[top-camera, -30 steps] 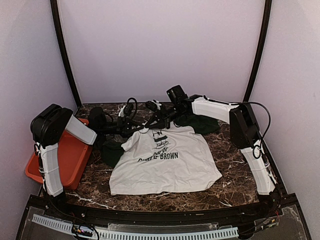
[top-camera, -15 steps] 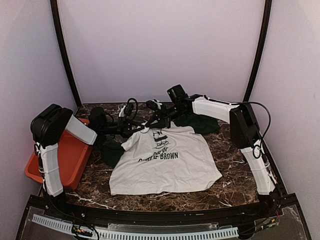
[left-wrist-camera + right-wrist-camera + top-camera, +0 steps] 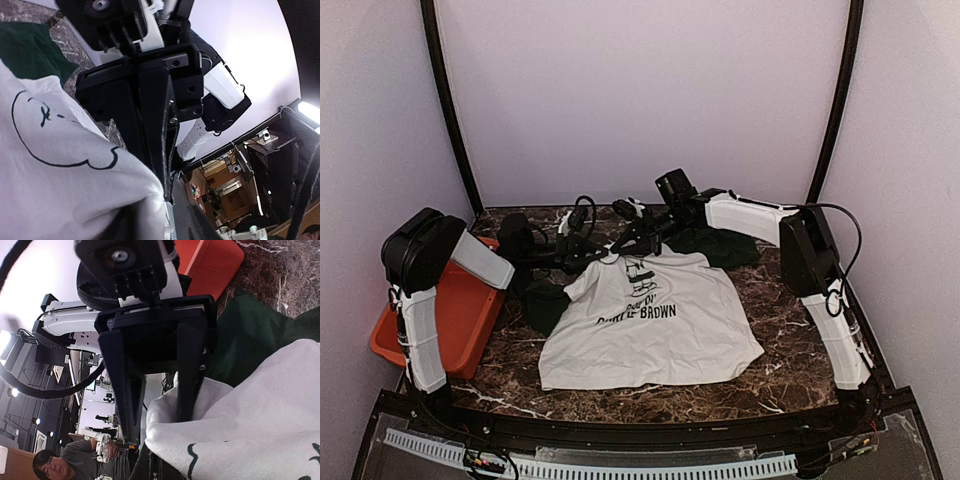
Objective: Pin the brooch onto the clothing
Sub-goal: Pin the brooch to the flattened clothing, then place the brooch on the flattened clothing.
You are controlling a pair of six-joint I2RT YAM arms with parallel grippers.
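We saw the right gripper [image 3: 163, 184] pinched tight on the clothing [image 3: 650, 325] and the left gripper [image 3: 159, 426] spread at its raised fold, above the marble table [image 3: 790, 375].

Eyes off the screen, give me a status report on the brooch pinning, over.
Right gripper shut on T-shirt fabric. Left gripper open at the raised fold. Brooch not seen. No obstruction seen.

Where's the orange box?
In the top view, the orange tray sits at the left edge of the table, right beside the left arm. The T-shirt lies to its right.
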